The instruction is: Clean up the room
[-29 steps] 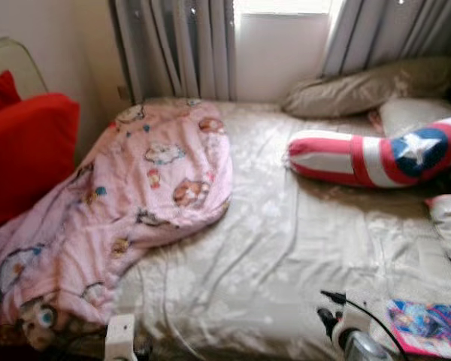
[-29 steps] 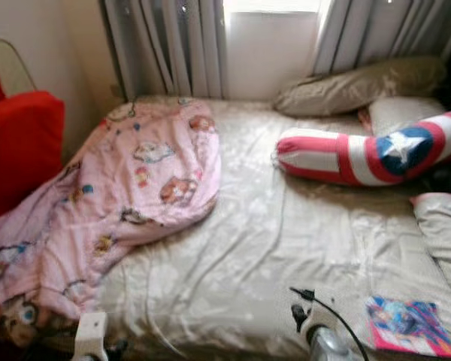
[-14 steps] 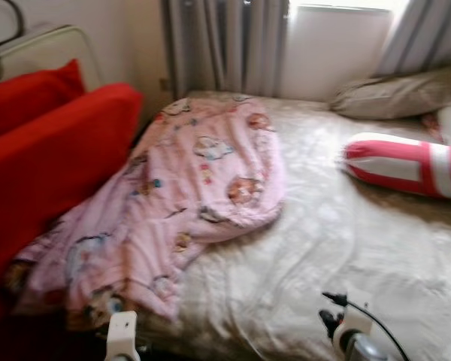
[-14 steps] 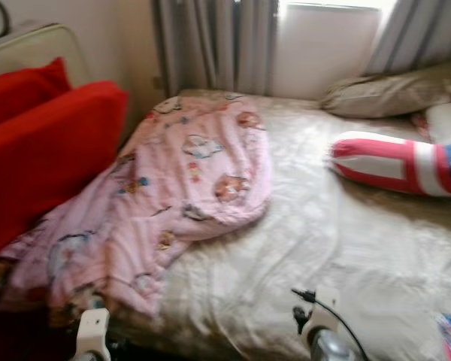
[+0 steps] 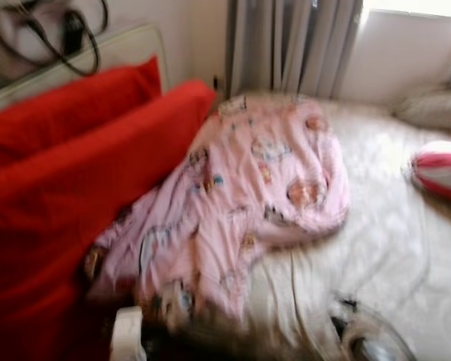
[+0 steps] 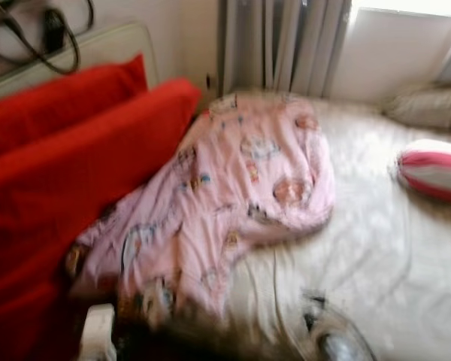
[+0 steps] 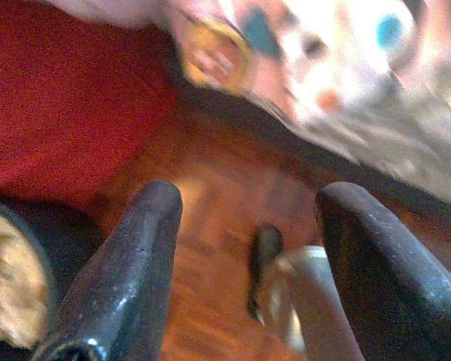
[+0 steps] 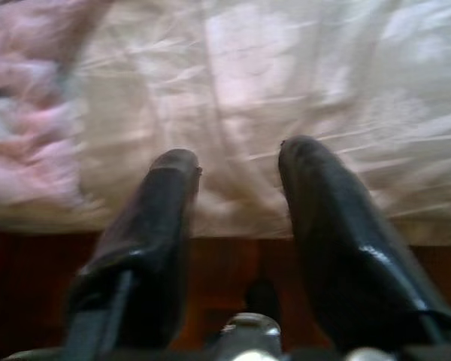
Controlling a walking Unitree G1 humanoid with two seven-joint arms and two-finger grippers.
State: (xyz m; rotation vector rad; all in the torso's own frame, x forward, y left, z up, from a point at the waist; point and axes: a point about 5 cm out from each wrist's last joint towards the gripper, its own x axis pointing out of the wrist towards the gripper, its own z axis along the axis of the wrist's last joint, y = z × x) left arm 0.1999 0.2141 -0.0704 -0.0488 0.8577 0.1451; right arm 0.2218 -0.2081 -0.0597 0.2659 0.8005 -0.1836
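A pink cartoon-print blanket point(image 5: 263, 195) lies rumpled over the left half of the bed, on a cream sheet point(image 5: 391, 233), and trails down toward the bed's near left corner. My left gripper point(image 7: 248, 199) hangs open above the wooden floor point(image 7: 218, 218), beside the blanket's hanging edge point(image 7: 323, 68) and red cloth point(image 7: 60, 98). My right gripper point(image 8: 237, 154) is open too, low in front of the bed's side, pointing at the sheet point(image 8: 286, 75). Both wrists point(image 5: 126, 338) point(image 5: 364, 338) show at the bottom of the blurred head views.
Large red cushions point(image 5: 68, 173) stand along the left, against a pale frame with black cables point(image 5: 52, 30) hanging above. A red-and-white striped pillow point(image 5: 440, 169) and a grey pillow point(image 5: 432, 109) lie at the far right of the bed. Grey curtains point(image 5: 293, 45) hang behind.
The whole picture has slid rightward, so the camera has turned left: the red cushions now cover the left side, and the striped pillow and the magazine have slipped toward or past the right edge.
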